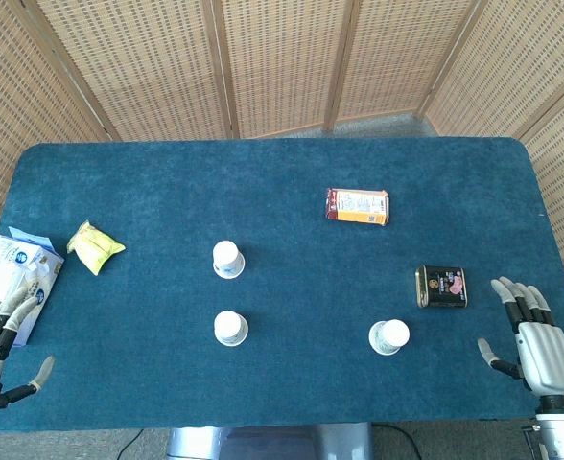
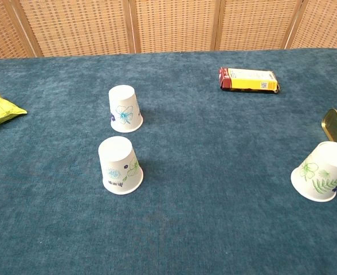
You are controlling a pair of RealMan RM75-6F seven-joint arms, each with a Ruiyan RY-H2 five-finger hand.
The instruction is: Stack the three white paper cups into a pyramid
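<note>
Head view: three upside-down cups (image 1: 229, 259) stand well apart from both spread, empty robot hands (image 1: 536, 340).

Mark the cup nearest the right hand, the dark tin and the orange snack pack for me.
Right-side cup (image 1: 388, 336), head view, on its upturned base.
Dark tin (image 1: 441, 287), head view, middle of its lid.
Orange snack pack (image 2: 249, 79), chest view, middle of its near side.

You see bright, even light; both views are sharp, and the cups (image 2: 121, 166) cast only faint, soft shadows.
</note>
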